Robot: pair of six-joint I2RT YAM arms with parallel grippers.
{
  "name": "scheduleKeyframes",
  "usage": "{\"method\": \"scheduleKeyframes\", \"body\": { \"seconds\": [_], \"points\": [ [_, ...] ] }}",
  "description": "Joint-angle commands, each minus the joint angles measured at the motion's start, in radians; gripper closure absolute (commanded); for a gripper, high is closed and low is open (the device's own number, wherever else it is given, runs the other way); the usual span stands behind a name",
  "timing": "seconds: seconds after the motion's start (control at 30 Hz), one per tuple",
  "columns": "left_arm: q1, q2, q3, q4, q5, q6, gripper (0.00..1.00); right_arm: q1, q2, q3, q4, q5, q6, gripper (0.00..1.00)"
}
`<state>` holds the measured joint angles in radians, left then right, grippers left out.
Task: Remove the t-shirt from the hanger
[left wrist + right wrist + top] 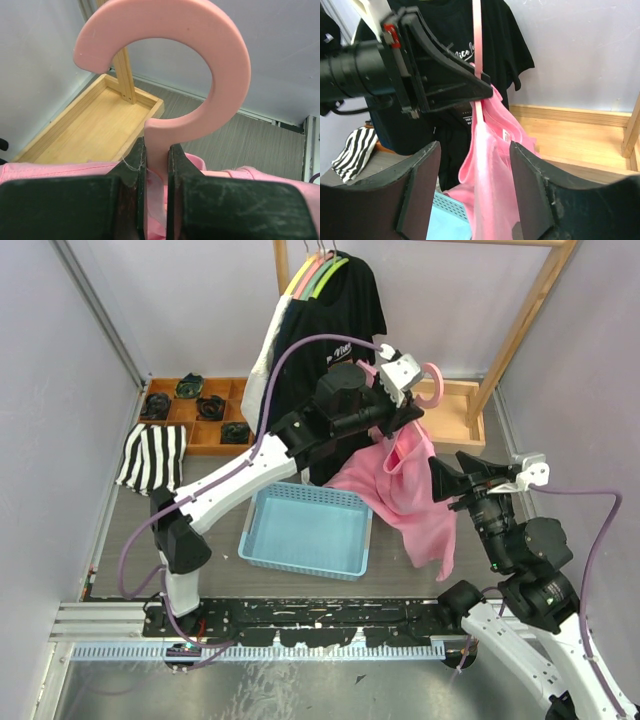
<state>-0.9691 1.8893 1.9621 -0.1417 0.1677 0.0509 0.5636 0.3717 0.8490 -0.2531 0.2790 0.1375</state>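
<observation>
T-shirt (405, 490), soft pink drape, on smooth round-hooked plastic hanger (228, 75)

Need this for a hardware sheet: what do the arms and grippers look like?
The left arm and right arm both have white links and black joints, each with a lilac cable. The left gripper and right gripper have broad, scuffed black fingers.
</observation>
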Motion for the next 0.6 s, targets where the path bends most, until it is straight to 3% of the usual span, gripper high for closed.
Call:
{"method": "scheduleKeyframes", "body": {
  "seconds": [0.0,0.2,0.43,0.57],
  "points": [
    [0.028,-0.025,0.131,-0.032,0.003,0.058,1.00,0.002,-0.003,0.027,0.003,0.000,0.013,0.36],
    [0.102,0.002,0.215,-0.070,0.059,0.011,1.00,0.003,-0.056,0.017,-0.061,-0.002,0.039,0.33],
    [0.142,0.096,0.417,-0.185,0.067,0.000,1.00,0.003,-0.081,-0.002,-0.091,-0.014,0.055,0.33],
    [0.151,0.102,0.438,-0.190,0.064,-0.007,1.00,0.002,-0.076,-0.006,-0.104,-0.007,0.059,0.35]
  ]
}}
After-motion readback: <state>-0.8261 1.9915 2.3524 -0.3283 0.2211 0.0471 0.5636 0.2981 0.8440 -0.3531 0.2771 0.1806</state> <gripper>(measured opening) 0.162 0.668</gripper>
